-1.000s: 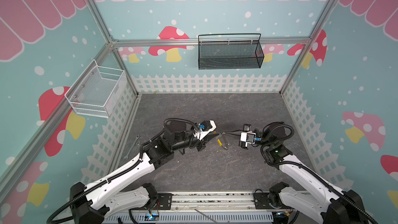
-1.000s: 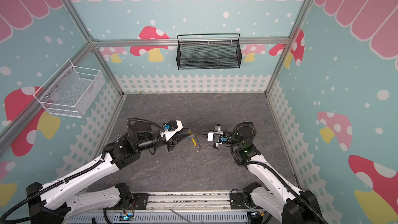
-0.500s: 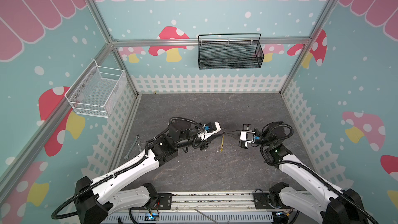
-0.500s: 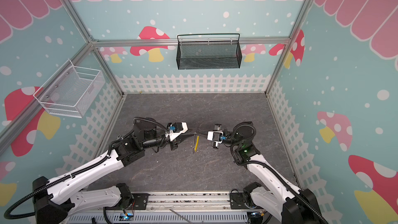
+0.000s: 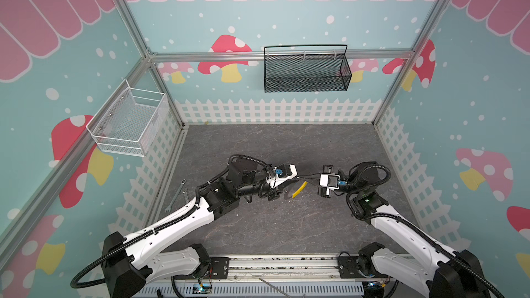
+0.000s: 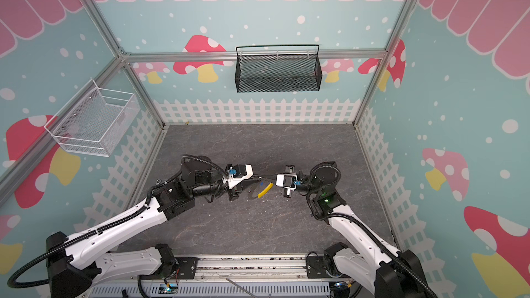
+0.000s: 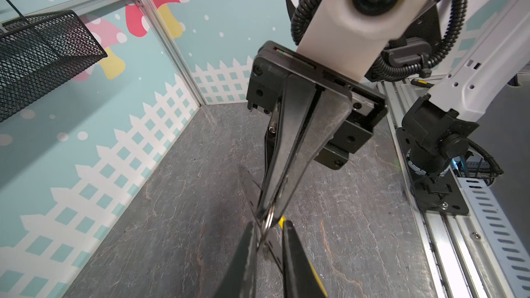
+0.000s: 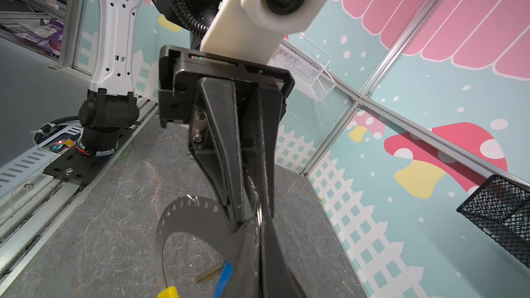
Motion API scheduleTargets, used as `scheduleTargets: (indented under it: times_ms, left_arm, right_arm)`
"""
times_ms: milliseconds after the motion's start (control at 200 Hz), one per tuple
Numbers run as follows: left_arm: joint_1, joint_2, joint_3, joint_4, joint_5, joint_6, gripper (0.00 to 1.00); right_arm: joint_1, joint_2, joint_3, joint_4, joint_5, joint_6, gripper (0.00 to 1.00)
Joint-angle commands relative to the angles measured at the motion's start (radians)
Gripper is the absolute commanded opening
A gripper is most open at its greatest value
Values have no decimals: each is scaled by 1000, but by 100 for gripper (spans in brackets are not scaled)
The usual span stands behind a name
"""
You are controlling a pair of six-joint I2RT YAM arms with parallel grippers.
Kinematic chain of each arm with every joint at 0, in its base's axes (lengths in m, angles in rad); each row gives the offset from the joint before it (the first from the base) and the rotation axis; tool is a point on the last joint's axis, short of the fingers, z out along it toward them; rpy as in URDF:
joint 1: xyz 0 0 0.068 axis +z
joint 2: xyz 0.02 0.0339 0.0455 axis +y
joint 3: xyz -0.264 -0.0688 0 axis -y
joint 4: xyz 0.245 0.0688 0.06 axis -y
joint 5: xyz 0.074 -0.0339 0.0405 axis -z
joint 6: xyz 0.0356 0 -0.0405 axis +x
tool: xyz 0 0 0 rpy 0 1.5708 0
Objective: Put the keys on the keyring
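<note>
Both grippers meet tip to tip above the middle of the floor in both top views. My right gripper is shut on the keyring's thin silver ring, held edge-on. Its grey dotted strap curves down to a yellow segment. A key with a blue head and short blade hangs beside the right gripper's finger; how it joins the ring is hidden. My left gripper has a narrow gap between its jaws. The ring and part of the strap lie in that gap, the ring close to one finger.
A long silver wrench lies on the floor by the left fence wall. A black mesh basket hangs on the back wall and a white wire basket on the left wall. The arm rail runs along the front edge.
My left gripper has moved right until its tips reach the ring, and its jaws have narrowed. The right gripper has held still with the ring.
</note>
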Motion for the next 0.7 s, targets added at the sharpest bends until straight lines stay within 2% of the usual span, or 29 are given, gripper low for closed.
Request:
scheduleTargets:
  times_ms: [0, 175, 235, 410, 555, 695]
  left_arm:
    - [-3, -10, 21, -25, 2, 26, 12]
    - [-3, 5, 40, -26, 19, 32, 0]
    - [-5, 11, 53, -37, 23, 35, 0]
    - [-6, 31, 119, -154, -15, 63, 0]
    - [-11, 65, 213, -300, -74, 91, 0]
    - [-21, 97, 279, -384, -99, 110, 0]
  right_arm:
    - [2, -2, 12, 37, -17, 8, 0]
    - [2, 6, 11, 34, -26, 13, 0]
    - [2, 4, 9, 29, -20, 10, 0]
    - [2, -37, 25, -98, 58, -92, 21]
    - [2, -76, 70, -260, 122, -219, 27]
    - [2, -90, 98, -336, 152, -280, 28]
